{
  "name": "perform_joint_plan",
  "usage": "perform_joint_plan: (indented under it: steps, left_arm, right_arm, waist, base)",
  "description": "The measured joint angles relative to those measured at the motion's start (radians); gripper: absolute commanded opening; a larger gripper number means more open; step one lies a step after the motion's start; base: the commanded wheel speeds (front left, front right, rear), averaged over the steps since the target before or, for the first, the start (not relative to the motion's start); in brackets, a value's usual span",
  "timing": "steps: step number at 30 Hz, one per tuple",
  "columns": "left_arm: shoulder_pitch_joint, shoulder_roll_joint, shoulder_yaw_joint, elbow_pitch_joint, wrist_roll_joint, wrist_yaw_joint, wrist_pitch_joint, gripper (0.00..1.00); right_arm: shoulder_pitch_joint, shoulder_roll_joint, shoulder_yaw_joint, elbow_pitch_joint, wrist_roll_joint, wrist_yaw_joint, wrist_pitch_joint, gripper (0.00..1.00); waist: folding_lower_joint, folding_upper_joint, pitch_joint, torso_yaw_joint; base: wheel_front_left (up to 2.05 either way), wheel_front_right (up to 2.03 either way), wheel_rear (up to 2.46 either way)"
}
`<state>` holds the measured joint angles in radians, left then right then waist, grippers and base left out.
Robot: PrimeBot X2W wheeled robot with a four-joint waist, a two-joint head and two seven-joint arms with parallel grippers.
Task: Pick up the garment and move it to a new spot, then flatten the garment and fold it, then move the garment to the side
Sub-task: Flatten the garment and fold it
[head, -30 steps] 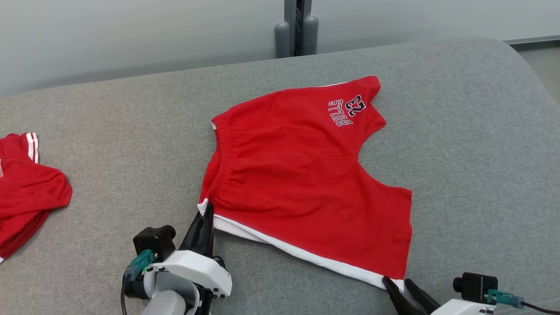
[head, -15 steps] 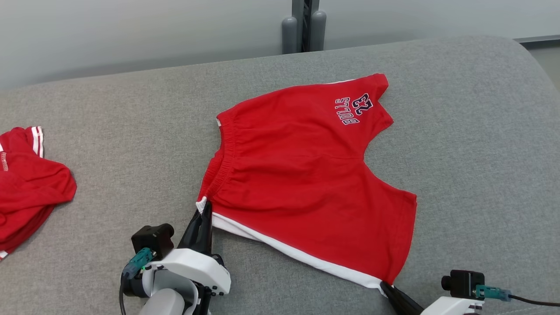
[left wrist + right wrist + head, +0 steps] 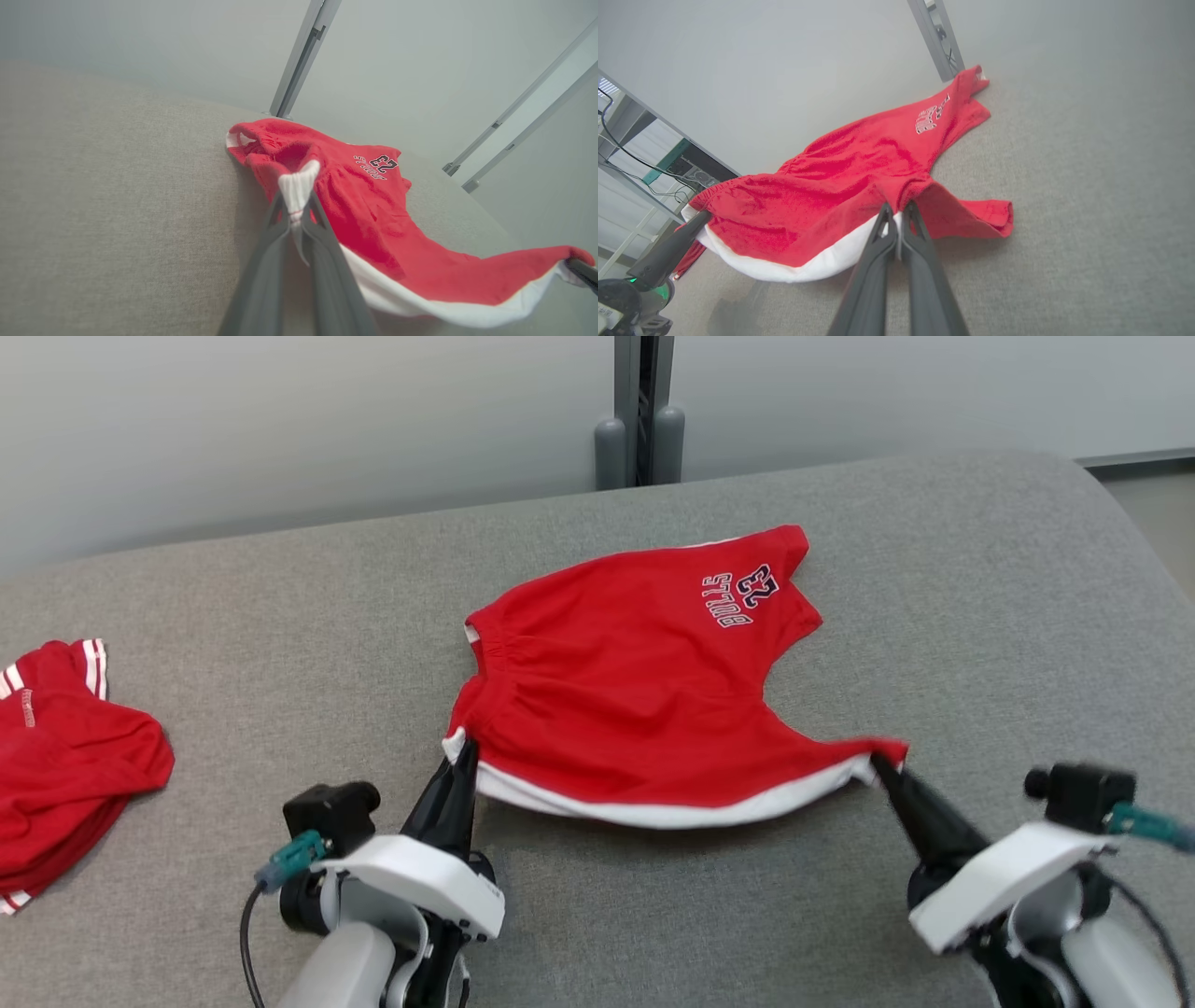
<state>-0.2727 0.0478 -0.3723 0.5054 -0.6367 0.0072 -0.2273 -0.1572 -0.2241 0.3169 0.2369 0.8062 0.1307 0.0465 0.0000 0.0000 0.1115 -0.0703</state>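
Head view. Red garment (image 3: 635,700) lay on the grey counter (image 3: 280,616), straight in front of the upright post (image 3: 640,420) and on the near side of it. The part closest to the post, with dark lettering (image 3: 738,595), was flat on the cloth. The white hem (image 3: 653,814), farthest from the post, sagged in a curve between the two grippers. Left gripper (image 3: 464,756), fingers clenched on the hem's corner, sat near-left of the post. Right gripper (image 3: 882,767), clenched on the opposite corner, sat near-right of the post. A second red garment (image 3: 65,756) lay well left of the post, apart from the first.

Left wrist view. Left gripper (image 3: 295,219) pinched a bunched white corner (image 3: 298,184) of the garment (image 3: 364,205); fingers pressed tight together on it. Post (image 3: 303,56) rose beyond the garment. The hem ran off to the right, away from the post, raised off the counter (image 3: 117,186), to the right gripper's dark fingers (image 3: 581,270) at the frame edge.

Right wrist view. Right gripper (image 3: 897,214) was closed on the garment (image 3: 840,186) at the hem; a loose red flap (image 3: 971,217) drooped beside it. Lettering end lay nearest the post (image 3: 936,37). Left gripper (image 3: 693,224) held the far corner, well away from the post. Shadow fell on the counter (image 3: 1087,186) beneath the raised hem.
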Motion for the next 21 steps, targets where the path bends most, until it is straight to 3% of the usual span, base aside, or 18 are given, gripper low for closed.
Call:
perform_joint_plan:
  steps: [4, 10, 15, 21]
  left_arm:
    - [-0.032, 0.016, 0.000, -0.074, -0.035, -0.024, 0.083, 0.00]
    - [-0.126, 0.041, 0.035, -0.235, -0.114, -0.013, 0.247, 0.00]
    - [-0.228, 0.037, 0.080, -0.348, -0.204, 0.044, 0.391, 0.00]
    - [-0.364, 0.030, 0.120, -0.414, -0.288, 0.144, 0.541, 0.00]
  right_arm:
    - [-0.087, -0.025, -0.042, -0.039, -0.033, 0.000, -0.004, 0.00]
    - [-0.263, -0.031, -0.117, -0.061, -0.100, 0.000, -0.025, 0.00]
    - [-0.408, -0.010, -0.166, -0.062, -0.140, 0.000, -0.025, 0.00]
    - [-0.571, 0.007, -0.208, -0.063, -0.183, 0.000, 0.030, 0.00]
  waist:
    - [0.0000, 0.0000, -0.027, 0.001]
    - [0.0000, 0.0000, -0.063, 0.014]
    - [0.0000, 0.0000, -0.078, 0.029]
    - [0.0000, 0.0000, -0.059, 0.036]
  base:
    - [0.00, 0.00, 0.00]
    - [0.00, 0.00, 0.00]
    - [0.00, 0.00, 0.00]
    - [0.00, 0.00, 0.00]
